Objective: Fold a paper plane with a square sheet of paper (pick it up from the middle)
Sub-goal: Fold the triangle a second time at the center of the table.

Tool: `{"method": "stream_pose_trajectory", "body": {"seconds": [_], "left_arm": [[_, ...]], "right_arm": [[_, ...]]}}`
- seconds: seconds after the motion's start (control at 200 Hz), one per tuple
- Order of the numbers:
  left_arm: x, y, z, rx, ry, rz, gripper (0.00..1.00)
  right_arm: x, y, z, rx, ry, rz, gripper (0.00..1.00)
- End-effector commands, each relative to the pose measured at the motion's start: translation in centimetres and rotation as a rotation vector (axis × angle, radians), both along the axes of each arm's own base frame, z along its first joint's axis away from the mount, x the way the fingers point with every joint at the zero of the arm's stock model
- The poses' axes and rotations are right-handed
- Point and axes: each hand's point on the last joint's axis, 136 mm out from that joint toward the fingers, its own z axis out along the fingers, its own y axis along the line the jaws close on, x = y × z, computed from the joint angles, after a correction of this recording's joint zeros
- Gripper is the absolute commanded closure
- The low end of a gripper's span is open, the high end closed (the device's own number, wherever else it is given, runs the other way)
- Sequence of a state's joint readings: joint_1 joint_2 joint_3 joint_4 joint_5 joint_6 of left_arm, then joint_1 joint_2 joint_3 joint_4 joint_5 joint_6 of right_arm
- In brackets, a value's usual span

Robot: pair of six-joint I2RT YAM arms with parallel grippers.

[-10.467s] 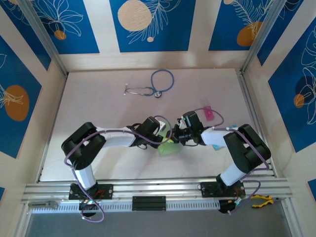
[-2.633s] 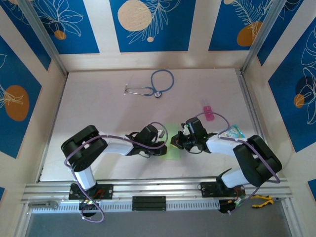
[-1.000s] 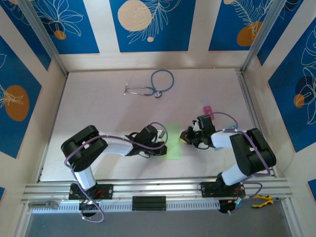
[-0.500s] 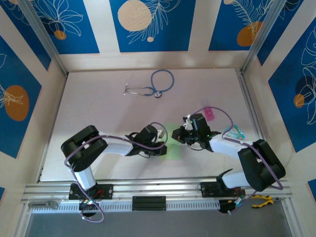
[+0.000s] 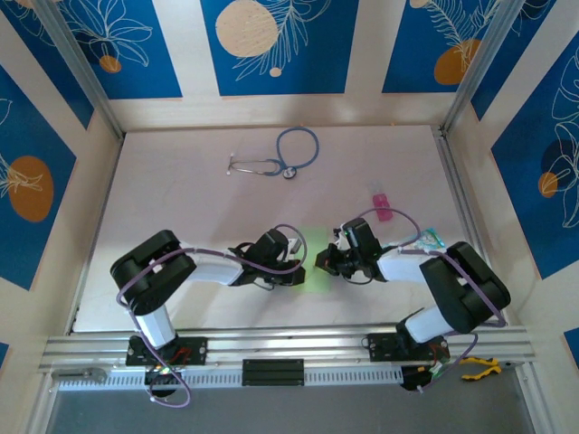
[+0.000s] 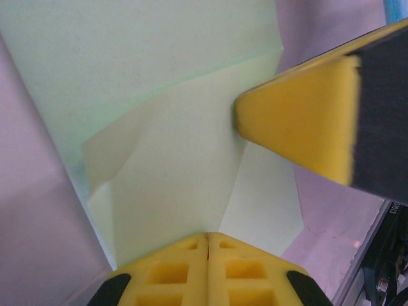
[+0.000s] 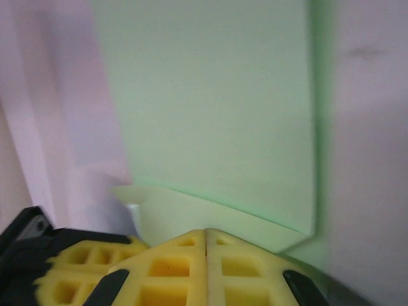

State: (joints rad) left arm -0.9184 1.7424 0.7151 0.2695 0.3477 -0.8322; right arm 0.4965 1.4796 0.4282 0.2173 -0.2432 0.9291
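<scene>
Pressing a crease seems to be the step in hand. The thin pale green square sheet of paper (image 5: 314,240) lies flat on the pale surface (image 5: 181,208) between your two arms, partly folded. The left tool (image 5: 298,263) and the right tool (image 5: 324,260) are both fully closed, tips down at the sheet, with nothing seen between their pads. Next, I think you must pin the sheet with one tip and lift an edge with the other. The left wrist camera shows a folded flap (image 6: 166,172) and the right tool's yellow pad (image 6: 296,127) at its edge. From above this is too small to tell.
</scene>
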Motion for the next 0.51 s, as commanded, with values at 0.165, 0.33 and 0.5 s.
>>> {"method": "stream_pose_trajectory", "body": {"seconds": [0.165,0.33,0.5], "left_arm": [[-0.5,-0.3,1.7,-0.028,0.036,-0.005,1.0],[0.5,-1.8,2.9,-0.056,0.033,-0.004,0.99],[1.0,-2.6,1.4,-0.029,0.063,0.005,0.98]], "right_arm": [[-0.9,-1.3,-2.2,-0.047,0.056,-0.027,1.0],[-1.0,-1.4,-2.2,-0.049,0.058,-0.029,1.0],[-0.8,-1.3,-2.1,-0.048,0.059,-0.032,1.0]]}}
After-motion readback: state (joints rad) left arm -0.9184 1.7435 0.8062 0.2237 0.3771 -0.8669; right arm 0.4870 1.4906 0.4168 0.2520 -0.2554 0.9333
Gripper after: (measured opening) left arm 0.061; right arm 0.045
